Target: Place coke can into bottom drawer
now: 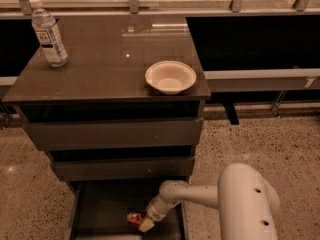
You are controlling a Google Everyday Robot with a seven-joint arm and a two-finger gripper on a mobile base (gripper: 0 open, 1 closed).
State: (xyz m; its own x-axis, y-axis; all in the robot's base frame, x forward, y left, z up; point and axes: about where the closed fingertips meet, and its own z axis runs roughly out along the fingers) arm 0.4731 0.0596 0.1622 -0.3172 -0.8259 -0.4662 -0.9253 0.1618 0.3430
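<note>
Camera view: gripper [146,224] low inside the pulled-out bottom drawer [105,209], arm reaching in from the right. Coke can [134,217] lies at the gripper's left tip, touching it, over the drawer floor. Grip state: cannot tell. White bowl [170,77] and water bottle [48,33] sit well above it, on the cabinet top [110,59].

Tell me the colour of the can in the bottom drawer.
The can is red, in the camera view; the gripper sits beside it inside the bottom drawer.

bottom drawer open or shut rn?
Open. The bottom drawer is pulled out beneath the two upper drawers, its dark floor exposed; the coke can is down inside it, with the tool at it.
</note>
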